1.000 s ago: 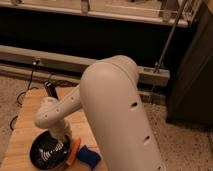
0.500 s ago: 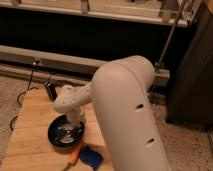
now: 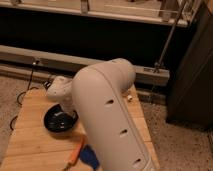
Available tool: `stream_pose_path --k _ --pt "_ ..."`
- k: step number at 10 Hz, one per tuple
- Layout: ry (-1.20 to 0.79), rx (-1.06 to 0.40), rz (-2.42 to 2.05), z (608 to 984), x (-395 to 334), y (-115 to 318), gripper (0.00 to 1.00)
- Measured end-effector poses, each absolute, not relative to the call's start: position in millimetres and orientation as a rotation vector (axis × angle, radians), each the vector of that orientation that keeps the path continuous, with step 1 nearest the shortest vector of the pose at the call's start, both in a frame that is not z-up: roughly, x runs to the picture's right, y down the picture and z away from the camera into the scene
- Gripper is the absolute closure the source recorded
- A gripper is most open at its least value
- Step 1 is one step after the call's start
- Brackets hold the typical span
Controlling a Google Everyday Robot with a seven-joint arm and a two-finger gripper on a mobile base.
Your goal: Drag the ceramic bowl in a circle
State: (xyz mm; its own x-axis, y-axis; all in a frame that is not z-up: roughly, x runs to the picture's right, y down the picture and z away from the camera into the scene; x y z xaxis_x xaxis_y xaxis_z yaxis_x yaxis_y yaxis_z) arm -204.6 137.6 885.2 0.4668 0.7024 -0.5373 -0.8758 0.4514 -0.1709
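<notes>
At the left end of your arm (image 3: 111,117), the gripper (image 3: 66,108) hangs down over the ceramic bowl (image 3: 56,123), low at the bowl's back right rim. The white wrist housing covers it from this view, so you cannot tell whether it is clamped on the rim or let go. From the wrist, a short forearm runs up and to the right to a rounded elbow. From there, the thick upper link drops steeply towards the bottom edge, filling the middle of the view.

Your bowl sits flat on the left half of the table (image 3: 31,146), mouth facing straight up. It is round, so it has no long axis and points no particular way. Its right side is tucked under the wrist and its left side is in plain sight.

A thin dark cable (image 3: 20,98) trails on the floor just off the table's left edge. The table is pale wood laid in strips, with a matte surface. The bowl is shallow, glossy and near black, with pale glints inside. The arm's shell is smooth off-white plastic with a row of small dark holes down the upper link. Beside its base lie a slim orange tool (image 3: 77,149) and a blue sponge (image 3: 89,157), close together. A small white object (image 3: 129,98) sits near the table's far right edge. Further right you have speckled floor (image 3: 177,142) and a tall dark cabinet (image 3: 194,75).
</notes>
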Motion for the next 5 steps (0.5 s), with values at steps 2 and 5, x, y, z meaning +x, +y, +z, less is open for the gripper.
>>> stream_pose_path --k 2,5 --pt "0.352 -0.462 0.953 878 -265 125 0.85" --pt "0.285 -0.485 0.867 860 -323 134 0.85"
